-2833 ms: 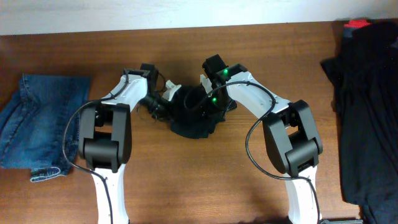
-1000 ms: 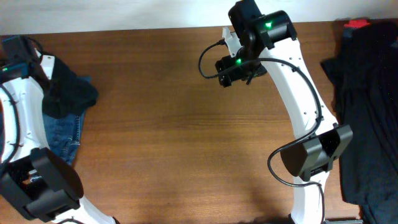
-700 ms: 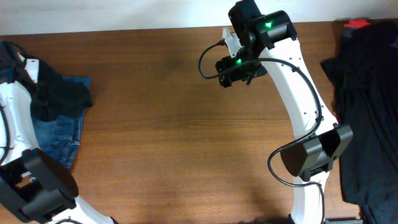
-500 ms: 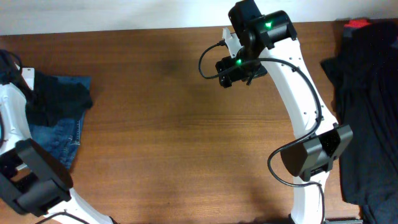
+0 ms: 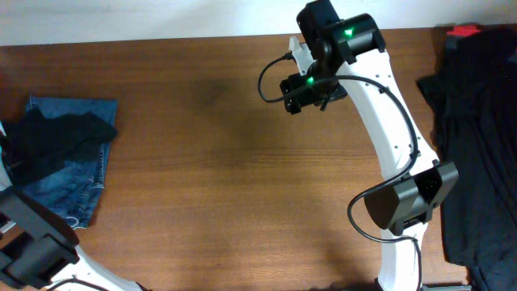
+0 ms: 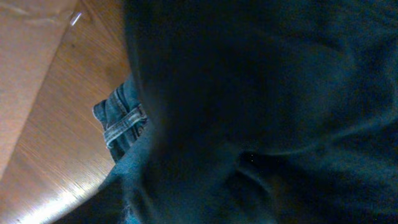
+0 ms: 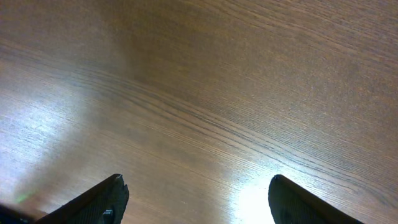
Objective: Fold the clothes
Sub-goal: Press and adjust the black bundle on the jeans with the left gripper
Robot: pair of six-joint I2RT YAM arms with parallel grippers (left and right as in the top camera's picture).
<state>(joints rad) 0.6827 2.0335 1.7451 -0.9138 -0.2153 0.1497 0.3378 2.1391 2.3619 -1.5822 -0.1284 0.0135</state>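
The black T-shirt [image 5: 60, 137] lies crumpled on top of the blue jeans [image 5: 69, 186] at the table's far left. Its dark fabric [image 6: 261, 93] fills nearly the whole left wrist view and hides the left fingers; a strip of denim waistband [image 6: 121, 115] shows beside it. In the overhead view only part of the left arm [image 5: 32, 242] shows at the left edge, and its gripper is not clearly seen. My right gripper [image 5: 297, 87] hangs over bare wood at the back centre, open, with nothing between its fingertips [image 7: 109, 196].
A large heap of dark clothing [image 5: 477, 145] covers the table's right edge, with a red object [image 5: 464, 31] at its far corner. Brown tabletop [image 5: 226, 178] stretches between the jeans and the right arm.
The left arm carried the black T-shirt leftward onto the jeans and has swung almost out past the left edge. The right arm has risen.
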